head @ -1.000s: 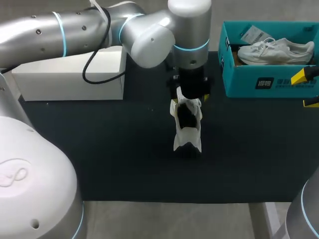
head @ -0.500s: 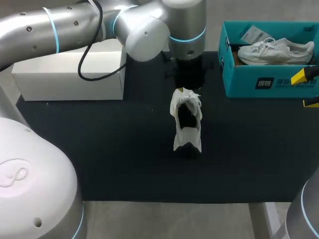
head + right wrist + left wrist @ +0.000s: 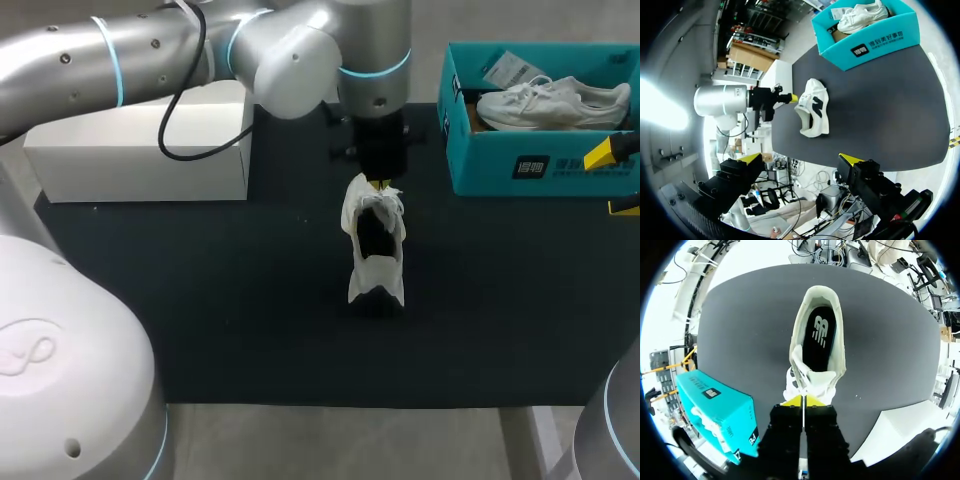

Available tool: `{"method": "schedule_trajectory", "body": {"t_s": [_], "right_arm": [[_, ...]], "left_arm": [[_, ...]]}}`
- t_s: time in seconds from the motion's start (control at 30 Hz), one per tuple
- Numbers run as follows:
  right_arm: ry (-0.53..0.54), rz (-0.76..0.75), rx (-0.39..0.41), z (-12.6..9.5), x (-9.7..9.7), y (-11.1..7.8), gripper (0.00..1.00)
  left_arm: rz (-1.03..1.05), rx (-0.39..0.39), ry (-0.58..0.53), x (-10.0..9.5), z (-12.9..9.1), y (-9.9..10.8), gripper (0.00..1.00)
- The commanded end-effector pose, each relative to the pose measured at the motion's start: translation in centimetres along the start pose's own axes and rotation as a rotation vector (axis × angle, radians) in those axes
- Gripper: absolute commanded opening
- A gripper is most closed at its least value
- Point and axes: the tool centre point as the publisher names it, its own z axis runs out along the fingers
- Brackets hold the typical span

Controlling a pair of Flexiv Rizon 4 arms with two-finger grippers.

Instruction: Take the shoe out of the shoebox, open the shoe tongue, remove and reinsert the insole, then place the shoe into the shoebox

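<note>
On the black mat (image 3: 250, 300), a white box (image 3: 140, 150) sits far left; contents not visible. The teal shoebox (image 3: 540, 165) at far right is open and holds a second shoe (image 3: 550, 103) lying lengthwise.

The shoe (image 3: 375, 260) stands mid-mat. Its long axis runs near to far, heel toward the near edge.

Only the left wrist view shows the insole (image 3: 818, 337) seated inside.

Left gripper (image 3: 802, 400): fingers clenched together at the lace end. Whether they pinch material cannot be told.

Right gripper (image 3: 800, 159): released, holding nothing, well apart from the shoe.
</note>
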Motion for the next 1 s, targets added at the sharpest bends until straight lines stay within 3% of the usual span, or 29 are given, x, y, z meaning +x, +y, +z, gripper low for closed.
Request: {"method": "schedule_trajectory", "body": {"t_s": [0.03,0.6,0.77,1.0], "right_arm": [[-0.003,0.001,-0.001,0.0,0.0,-0.1,1.0],[-0.003,0.001,-0.001,0.0,0.0,-0.1,1.0],[-0.003,0.001,-0.001,0.0,0.0,-0.1,1.0],[-0.003,0.001,-0.001,0.0,0.0,-0.1,1.0]], "left_arm": [[-0.006,0.035,0.026,-0.3,1.2,-0.1,0.0],[-0.149,0.177,0.126,2.1,3.6,-5.4,0.0],[-0.166,0.243,0.096,2.8,1.6,-6.5,0.0],[-0.166,0.243,0.096,2.8,1.6,-6.5,0.0]]}}
